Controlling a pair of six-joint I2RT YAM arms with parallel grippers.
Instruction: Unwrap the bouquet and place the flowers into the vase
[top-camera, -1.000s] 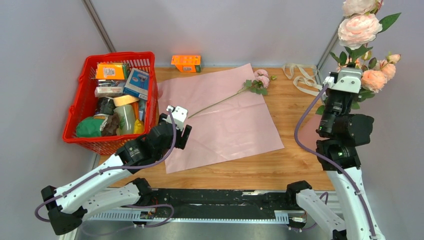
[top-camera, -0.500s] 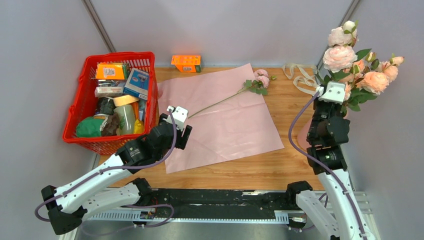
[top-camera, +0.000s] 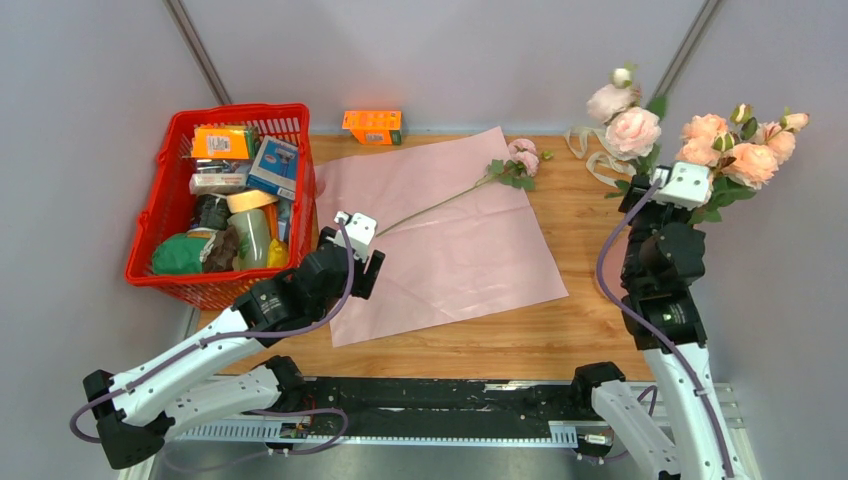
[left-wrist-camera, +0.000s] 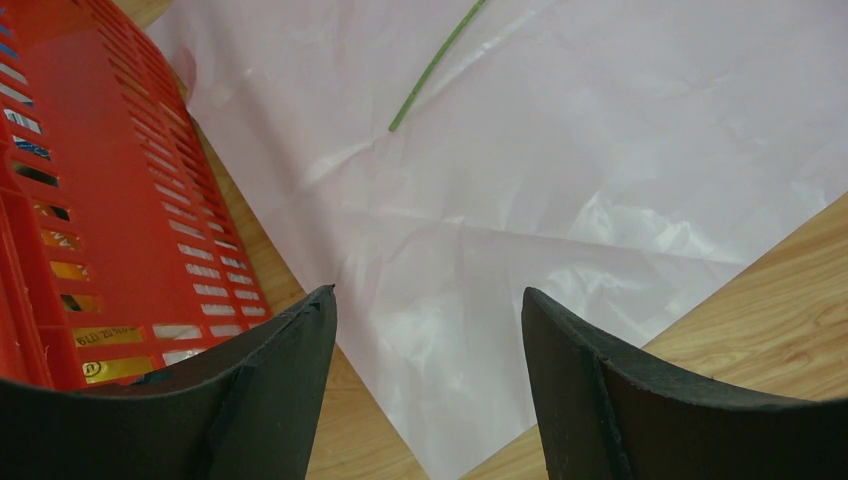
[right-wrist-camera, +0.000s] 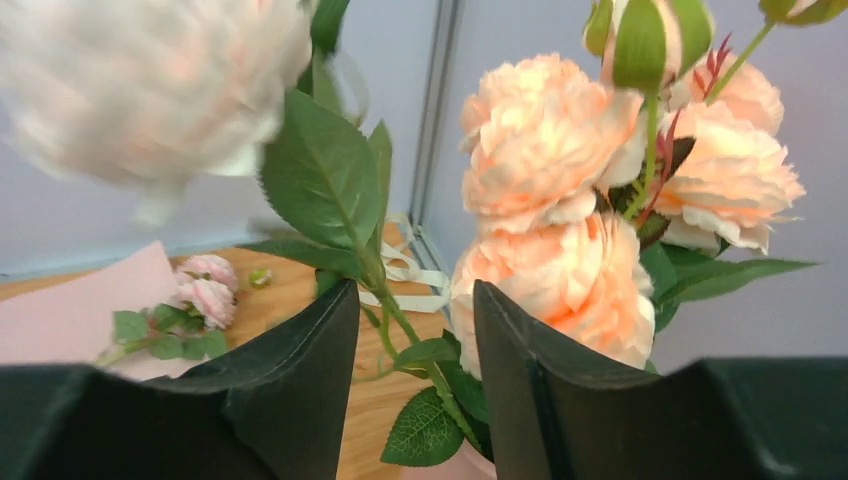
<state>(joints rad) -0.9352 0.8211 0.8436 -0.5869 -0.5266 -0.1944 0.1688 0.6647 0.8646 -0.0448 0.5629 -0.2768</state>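
1. A wooden table was seen from above, with two robot arms fixed at its near edge.
2. A sheet of pale pink wrapping paper lay open and flat across the middle of the table, one corner pointing toward the far edge.
3. One loose rose stem lay diagonally on the paper, its small pink blooms resting at the sheet's far right edge.
4. A cream ribbon lay untied in loose loops near the table's far right corner.
5. The flowers, peach and pale pink roses with green leaves, stood bunched upright at the table's right edge, just beyond the right arm's wrist.
6. The vase was almost wholly hidden; only a strip of dusty pink showed beneath the stems in the right wrist view.
7. The right gripper had its jaws partly apart. A leafy stem showed in the gap, but neither finger pressed on it, so it gripped nothing.
8. The left gripper hung over the near left part of the paper with its jaws spread wide and empty.
9. A red plastic basket filled with groceries sat along the table's left edge, just beside that gripper.
10. A small orange box stood at the far edge, just beyond the paper.
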